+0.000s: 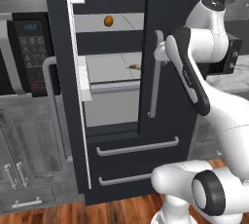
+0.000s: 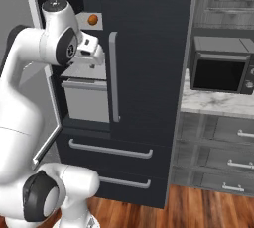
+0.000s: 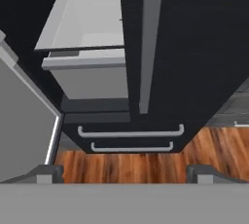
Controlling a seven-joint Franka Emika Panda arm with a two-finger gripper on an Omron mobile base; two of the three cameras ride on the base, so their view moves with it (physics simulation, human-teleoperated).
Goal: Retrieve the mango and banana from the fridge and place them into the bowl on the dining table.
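fridge (image 1: 121, 47) left door open, mango (image 1: 108, 21) shelved — claw (image 3: 124, 173) wide

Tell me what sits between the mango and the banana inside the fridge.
In the left base view, a dark band, the front edge of a shelf, separates the mango on the upper shelf from the banana on the shelf below.
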